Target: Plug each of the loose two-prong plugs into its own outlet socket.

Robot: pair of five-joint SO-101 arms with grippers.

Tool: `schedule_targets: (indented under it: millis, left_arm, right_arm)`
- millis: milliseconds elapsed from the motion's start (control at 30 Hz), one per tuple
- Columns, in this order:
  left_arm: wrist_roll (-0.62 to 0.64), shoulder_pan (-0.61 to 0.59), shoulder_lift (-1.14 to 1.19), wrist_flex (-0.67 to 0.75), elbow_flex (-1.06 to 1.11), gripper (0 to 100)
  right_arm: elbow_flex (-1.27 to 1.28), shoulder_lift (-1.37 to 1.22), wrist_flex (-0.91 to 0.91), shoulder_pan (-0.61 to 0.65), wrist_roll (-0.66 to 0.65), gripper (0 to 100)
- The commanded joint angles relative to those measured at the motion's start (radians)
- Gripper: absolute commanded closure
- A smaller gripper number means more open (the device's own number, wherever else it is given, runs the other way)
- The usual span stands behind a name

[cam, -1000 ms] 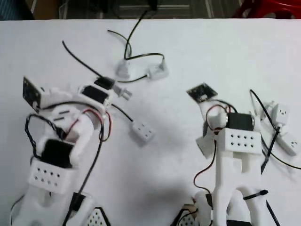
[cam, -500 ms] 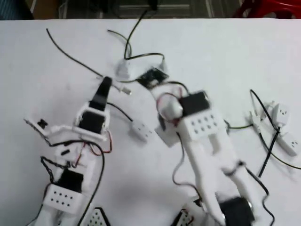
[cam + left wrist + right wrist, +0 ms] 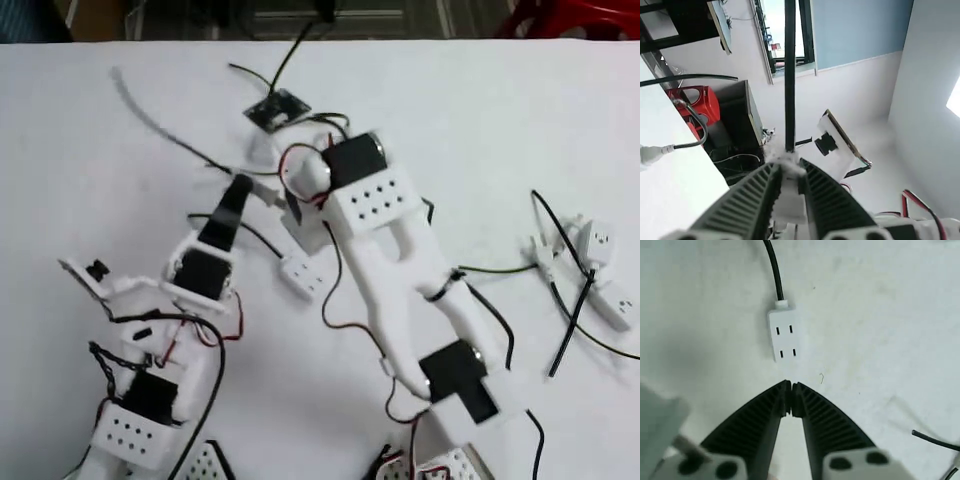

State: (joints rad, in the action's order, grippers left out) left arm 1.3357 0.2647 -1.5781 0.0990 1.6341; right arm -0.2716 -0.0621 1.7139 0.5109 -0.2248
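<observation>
While the left gripper (image 3: 788, 169) grasps a white plug (image 3: 790, 197) with its black cord (image 3: 789, 75) running out beyond it, the right gripper (image 3: 791, 390) is clenched on nothing, tips just short of the outlet socket (image 3: 784, 335) lying flat on the desk (image 3: 880, 315).

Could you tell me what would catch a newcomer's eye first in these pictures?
The left tool is clamped on a white plug, with its black cord running straight off. The right tool, shut and empty, hangs over the white table just short of a four-slot outlet socket lying flat.
</observation>
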Motion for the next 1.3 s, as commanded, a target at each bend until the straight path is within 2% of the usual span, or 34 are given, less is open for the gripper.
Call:
schedule_targets:
  millis: [0, 233, 767, 967, 1100, 1267]
  left_arm:
    - [0.003, 0.016, -0.015, 0.005, 0.017, 97]
    - [0.002, 0.074, -0.015, -0.002, 0.028, 97]
    - [0.002, 0.107, -0.015, -0.002, 0.041, 97]
    - [0.002, 0.154, -0.015, -0.008, 0.043, 97]
    - [-0.068, 0.183, -0.015, -0.034, 0.041, 97]
    - [-0.069, 0.174, -0.015, -0.032, 0.038, 97]
  right_arm:
    - [-0.129, -0.018, 0.005, -0.022, 0.012, 98.0]
    - [-0.273, -0.117, 0.005, -0.071, 0.012, 98.0]
    - [-0.328, -0.154, -0.002, -0.007, 0.012, 98.0]
    - [-0.448, -0.191, 0.004, 0.008, 0.012, 98.0]
    - [-0.471, -0.24, 0.004, -0.001, 0.012, 98.0]
    - [-0.471, -0.246, 0.005, -0.042, 0.012, 98.0]
